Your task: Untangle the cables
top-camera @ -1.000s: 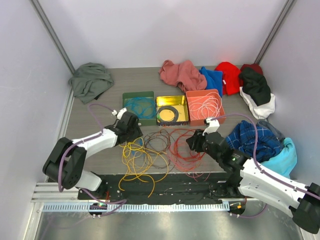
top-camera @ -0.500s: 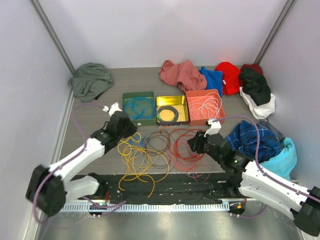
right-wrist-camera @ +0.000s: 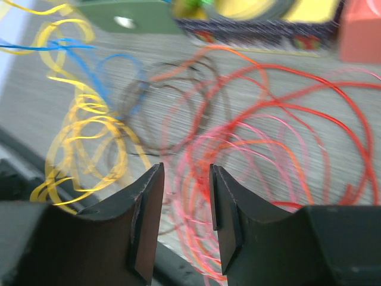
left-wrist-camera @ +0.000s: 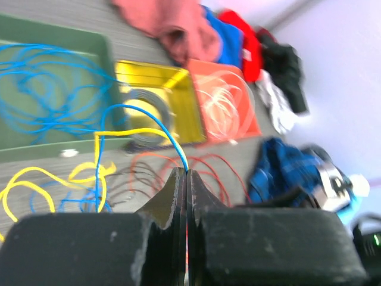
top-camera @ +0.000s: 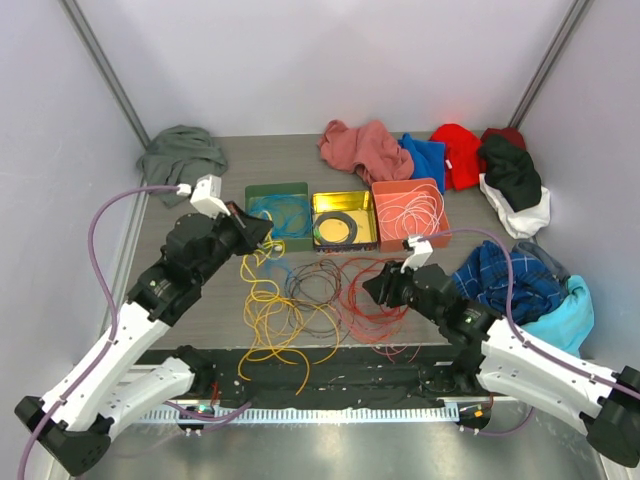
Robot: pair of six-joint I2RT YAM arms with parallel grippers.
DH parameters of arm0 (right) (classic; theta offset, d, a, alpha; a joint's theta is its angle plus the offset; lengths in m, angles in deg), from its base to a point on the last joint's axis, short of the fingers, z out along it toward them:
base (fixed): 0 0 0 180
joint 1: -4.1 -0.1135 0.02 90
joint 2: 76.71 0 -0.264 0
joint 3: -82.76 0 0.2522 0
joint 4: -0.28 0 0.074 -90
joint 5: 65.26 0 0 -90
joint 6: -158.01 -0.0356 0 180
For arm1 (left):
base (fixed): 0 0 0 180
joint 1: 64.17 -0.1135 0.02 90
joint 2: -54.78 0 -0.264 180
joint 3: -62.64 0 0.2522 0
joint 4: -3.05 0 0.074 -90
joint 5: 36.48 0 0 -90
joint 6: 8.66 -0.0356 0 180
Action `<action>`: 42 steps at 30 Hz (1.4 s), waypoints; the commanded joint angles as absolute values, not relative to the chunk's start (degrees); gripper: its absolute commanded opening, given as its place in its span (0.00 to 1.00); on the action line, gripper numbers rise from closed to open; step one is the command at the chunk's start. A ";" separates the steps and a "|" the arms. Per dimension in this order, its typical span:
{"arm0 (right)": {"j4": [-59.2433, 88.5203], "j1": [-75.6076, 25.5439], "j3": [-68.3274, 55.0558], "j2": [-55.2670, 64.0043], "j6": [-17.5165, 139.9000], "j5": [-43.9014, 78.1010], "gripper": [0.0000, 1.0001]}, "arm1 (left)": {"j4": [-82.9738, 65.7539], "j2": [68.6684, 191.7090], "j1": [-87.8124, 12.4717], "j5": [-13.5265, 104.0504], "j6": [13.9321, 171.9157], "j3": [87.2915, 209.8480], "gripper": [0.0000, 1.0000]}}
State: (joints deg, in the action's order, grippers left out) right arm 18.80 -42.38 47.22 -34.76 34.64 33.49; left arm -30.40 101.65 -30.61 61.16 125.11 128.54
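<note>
The cables lie in loose loops on the table: yellow [top-camera: 268, 312], dark brown [top-camera: 316, 290] and red [top-camera: 372, 302]. My left gripper [top-camera: 262, 228] is raised near the green tray [top-camera: 256, 195] and is shut on a thin blue cable [left-wrist-camera: 128, 108]. A yellow strand [left-wrist-camera: 128, 131] runs alongside the blue one up to the shut jaws [left-wrist-camera: 186, 173]. My right gripper [top-camera: 372, 290] is open and hovers low over the red loops [right-wrist-camera: 280, 119], with nothing between its fingers [right-wrist-camera: 149, 202]. Yellow [right-wrist-camera: 77, 137] and brown [right-wrist-camera: 178, 107] loops lie to its left.
The green tray holds blue cable [top-camera: 280, 212]. The yellow tray [top-camera: 368, 205] holds a black coiled ring [top-camera: 338, 228]. The orange tray [top-camera: 440, 215] holds white cable [top-camera: 412, 212]. Heaps of clothes lie along the back [top-camera: 365, 148], at the left [top-camera: 182, 158] and at the right [top-camera: 505, 280].
My left arm has risen, drawing the blue and yellow strands up from the heap. My right gripper has shifted slightly left over the red loops.
</note>
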 commanded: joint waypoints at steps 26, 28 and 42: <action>-13.91 -59.54 22.60 -10.72 35.84 21.75 0.57 | -22.75 96.27 -23.39 43.50 120.10 128.26 0.00; -14.26 -59.89 22.33 -9.22 36.10 23.24 0.57 | -22.67 96.27 -23.30 43.42 120.02 128.34 0.00; -10.66 -60.68 23.47 -8.07 38.03 31.60 0.55 | -23.63 94.95 -23.30 44.12 119.14 128.08 0.00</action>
